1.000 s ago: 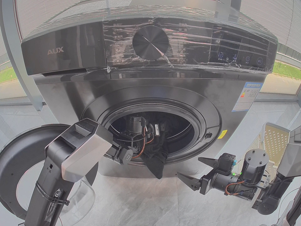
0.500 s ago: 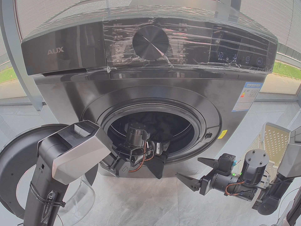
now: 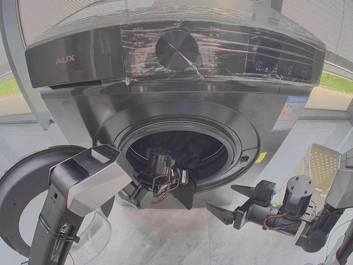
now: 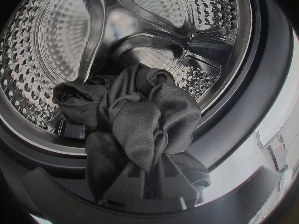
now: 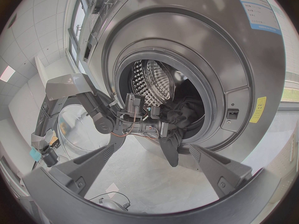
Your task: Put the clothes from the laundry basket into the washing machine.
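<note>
Left hand (image 3: 185, 184) has backed out from deep in the drum to the washing machine (image 3: 176, 103) door rim, clamped on the dark garment (image 4: 140, 119); the garment's tail hangs outside. Not yet loaded. Right hand (image 3: 220, 196) low, fingers apart.

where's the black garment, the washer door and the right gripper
black garment (image 4: 140, 119), left wrist view, on the bunched fold at the drum mouth
washer door (image 3: 18, 181), head view, on its dark outer ring
right gripper (image 3: 219, 195), head view, midway between its open fingertips
</note>
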Motion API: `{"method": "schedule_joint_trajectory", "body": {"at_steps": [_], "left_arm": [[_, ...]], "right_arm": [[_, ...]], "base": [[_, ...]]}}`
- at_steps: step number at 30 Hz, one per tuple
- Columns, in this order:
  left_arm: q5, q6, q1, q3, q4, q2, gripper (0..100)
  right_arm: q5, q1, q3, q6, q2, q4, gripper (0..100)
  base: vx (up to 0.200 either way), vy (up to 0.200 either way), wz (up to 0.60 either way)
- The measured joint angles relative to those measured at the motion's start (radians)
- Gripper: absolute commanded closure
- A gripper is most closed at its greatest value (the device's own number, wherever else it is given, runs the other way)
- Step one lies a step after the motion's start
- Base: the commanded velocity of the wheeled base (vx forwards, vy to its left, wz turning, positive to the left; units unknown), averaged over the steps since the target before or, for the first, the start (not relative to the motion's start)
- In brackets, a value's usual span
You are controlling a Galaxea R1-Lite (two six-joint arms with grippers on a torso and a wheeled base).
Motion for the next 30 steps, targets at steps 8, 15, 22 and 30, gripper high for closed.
{"method": "schedule_joint_trajectory", "body": {"at_steps": [8, 15, 22, 30], "left_arm": [[0.024, -0.014, 0.009, -0.119, 0.006, 0.006, 100], [0.080, -0.023, 0.035, -0.262, 0.001, 0.022, 100], [0.094, -0.023, 0.046, -0.303, 0.002, 0.042, 0], [0.096, -0.031, 0.043, -0.266, 0.001, 0.026, 0]], "right_arm": [[0.000, 0.002, 0.000, 0.000, 0.000, 0.000, 0], [0.000, 0.003, -0.001, 0.000, 0.000, 0.000, 0], [0.000, 0.003, -0.003, 0.000, 0.000, 0.000, 0], [0.000, 0.003, -0.004, 0.000, 0.000, 0.000, 0]], "base": [[0.000, 0.000, 0.00], [0.000, 0.000, 0.00], [0.000, 0.000, 0.00], [0.000, 0.000, 0.00]]}}
